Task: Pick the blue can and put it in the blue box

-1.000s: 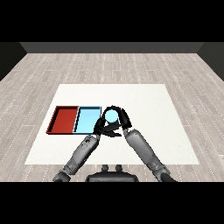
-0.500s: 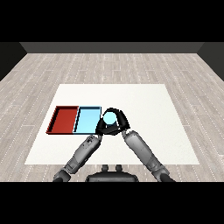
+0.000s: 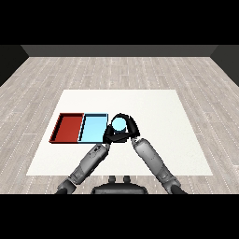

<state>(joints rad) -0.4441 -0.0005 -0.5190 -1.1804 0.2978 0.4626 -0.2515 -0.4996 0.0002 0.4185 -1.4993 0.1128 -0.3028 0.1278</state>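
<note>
Hands meet at the middle of the white table (image 3: 154, 107), a flat matt sheet set on a floor (image 3: 116, 70) of pale grey planks with fine seams. The right hand (image 3: 130, 127), black and glossy, curls round the blue can (image 3: 119, 123), a small cylinder whose round light blue top faces the view; the fingers arch over the far side of the can and the thumb side closes in near its lower edge. The left hand (image 3: 110, 134) sits just beside and below it, against the can's left side, but its fingers merge with the dark shapes of the other hand and I cannot tell whether they are straight or curled. Both forearms are smooth grey tubes with rounded segments, running up from the lower corners and converging on the can. The can lies just beside the right edge of the light blue tray (image 3: 93, 128), and whether it overlaps the rim cannot be told. That tray is a shallow rectangle with a thin darker wall and a flat pale floor. Touching it on the left is the red tray (image 3: 69, 127), the same shallow rectangular form, with a dark red wall and a duller red floor.
</note>
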